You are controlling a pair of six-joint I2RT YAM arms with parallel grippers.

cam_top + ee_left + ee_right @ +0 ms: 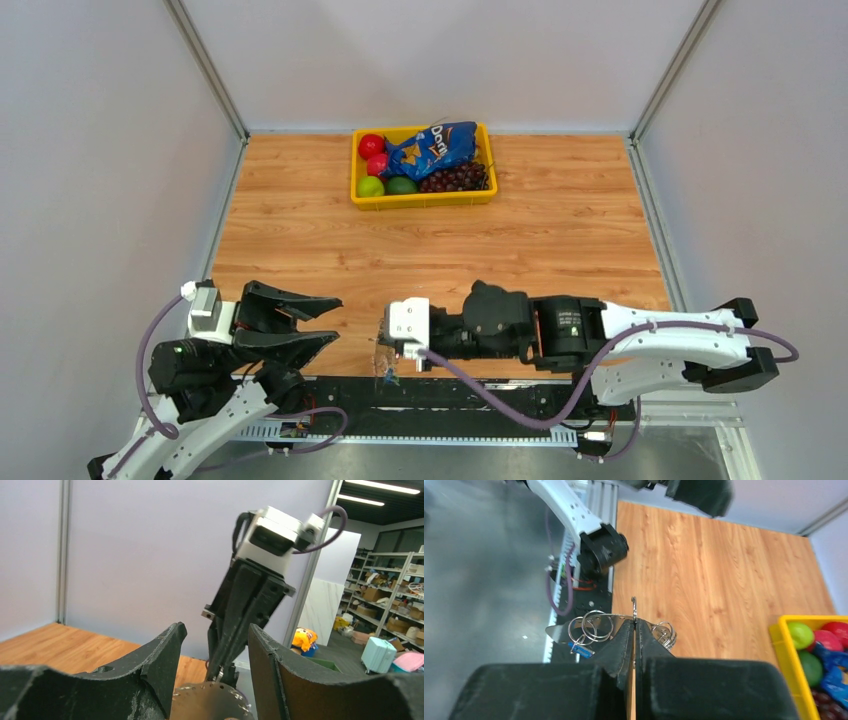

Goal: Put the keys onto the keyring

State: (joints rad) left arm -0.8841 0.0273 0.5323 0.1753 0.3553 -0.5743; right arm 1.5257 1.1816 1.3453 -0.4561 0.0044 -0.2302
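Silvery metal, the keyring (558, 629) is pinched between the closed fingers of the right gripper (635, 622) over the table's (500, 250) near edge, its blue piece (580, 650) hanging at one end. Thin wire loops (591, 625) dangle too; the keys may be among them. The left gripper (338, 318) stands agape nearby, empty.

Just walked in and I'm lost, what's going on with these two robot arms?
The right hand is shut on the keyring at the near edge of the table, with small wire rings and a blue piece hanging from it. The left hand sits open to its left, holding nothing. Whether any key is on yet I can't tell. A yellow bin of fruit sits at the far side.
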